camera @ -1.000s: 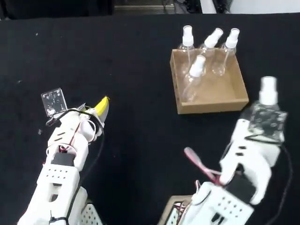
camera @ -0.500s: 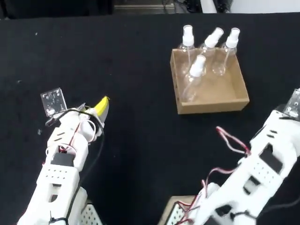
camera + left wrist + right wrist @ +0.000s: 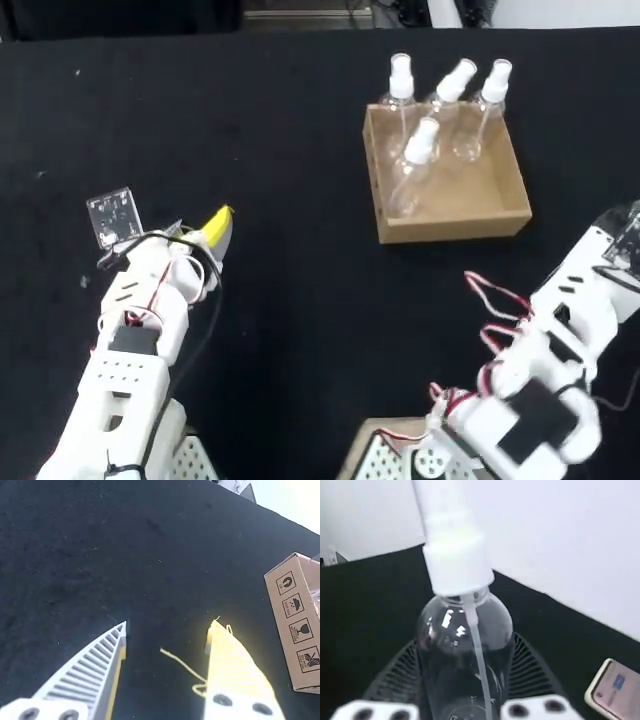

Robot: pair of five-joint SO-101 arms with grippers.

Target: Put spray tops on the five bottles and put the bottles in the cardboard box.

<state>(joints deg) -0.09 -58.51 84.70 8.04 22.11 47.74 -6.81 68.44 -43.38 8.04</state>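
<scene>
Four topped bottles (image 3: pixel 409 172) sit in the box (image 3: pixel 455 226), and the fifth bottle (image 3: pixel 465 630), its spray top (image 3: pixel 454 555) on, is clamped in the right gripper (image 3: pixel 465 642) near the table (image 3: pixel 250 120)'s right edge and has yet to be boxed, while the left gripper (image 3: pixel 169 623) hangs wide and empty.

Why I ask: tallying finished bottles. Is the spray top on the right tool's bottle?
On: the white spray top caps the clear bottle, tube running inside.
</scene>
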